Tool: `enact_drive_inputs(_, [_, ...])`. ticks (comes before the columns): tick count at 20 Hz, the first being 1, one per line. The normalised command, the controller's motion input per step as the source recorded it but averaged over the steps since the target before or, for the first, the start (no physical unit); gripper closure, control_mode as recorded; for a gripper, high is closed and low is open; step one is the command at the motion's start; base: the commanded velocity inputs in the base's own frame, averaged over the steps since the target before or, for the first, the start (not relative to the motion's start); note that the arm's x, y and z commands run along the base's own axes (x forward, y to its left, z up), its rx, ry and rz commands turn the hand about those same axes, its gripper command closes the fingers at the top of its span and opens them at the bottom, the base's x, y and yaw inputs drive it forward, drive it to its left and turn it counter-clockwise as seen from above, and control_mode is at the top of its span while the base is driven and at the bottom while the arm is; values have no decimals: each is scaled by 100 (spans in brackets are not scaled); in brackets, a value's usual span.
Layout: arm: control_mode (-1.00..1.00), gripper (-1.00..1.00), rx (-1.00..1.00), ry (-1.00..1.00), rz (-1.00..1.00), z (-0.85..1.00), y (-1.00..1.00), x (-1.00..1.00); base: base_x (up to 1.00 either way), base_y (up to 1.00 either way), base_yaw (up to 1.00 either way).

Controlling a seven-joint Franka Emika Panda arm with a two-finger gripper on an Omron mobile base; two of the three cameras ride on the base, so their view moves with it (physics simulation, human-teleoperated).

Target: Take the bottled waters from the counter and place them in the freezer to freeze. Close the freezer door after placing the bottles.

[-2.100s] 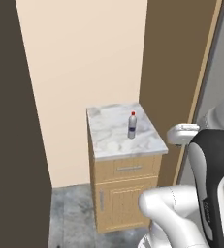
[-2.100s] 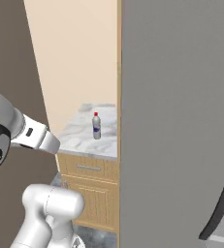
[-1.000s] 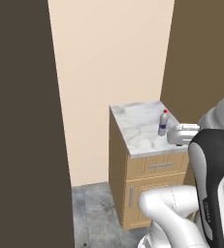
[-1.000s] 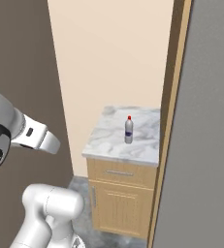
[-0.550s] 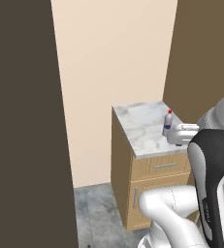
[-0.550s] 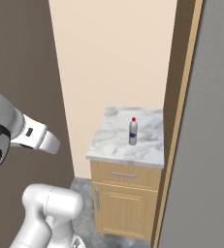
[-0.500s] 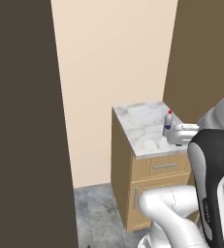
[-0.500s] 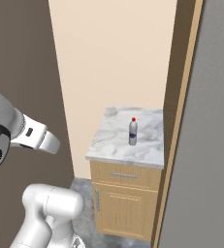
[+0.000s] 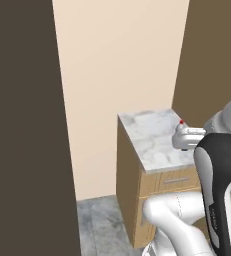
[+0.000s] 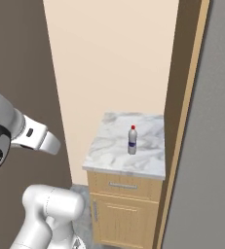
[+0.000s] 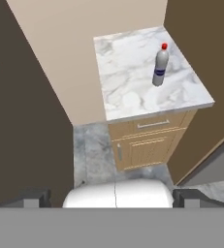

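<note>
The red-capped bottle (image 11: 159,66) stood upright on the marble table (image 11: 128,87), far ahead of the end effector (image 11: 111,198), well apart; its fingers spread wide, gripping nothing.

A rendered home kitchen: a marble bench (image 10: 114,146) tops a light wooden cabinet (image 10: 121,209) with a drawer and door. It sits in a nook by a cream wall (image 10: 114,58), over a grey veined floor (image 11: 91,155).
</note>
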Motion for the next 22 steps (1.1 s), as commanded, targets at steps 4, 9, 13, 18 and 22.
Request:
enact_drive_inputs(4, [100,-100,0,0,0,0,0,0,32,23,-2])
enact_drive_inputs(9, [100,-100,0,0,0,0,0,0,39,23,-2])
enact_drive_inputs(13, [100,-100,0,0,0,0,0,0,39,21,-1])
enact_drive_inputs(18, [100,-100,0,0,0,0,0,0,35,21,-1])
enact_drive_inputs(22, [100,-100,0,0,0,0,0,0,28,22,-2])
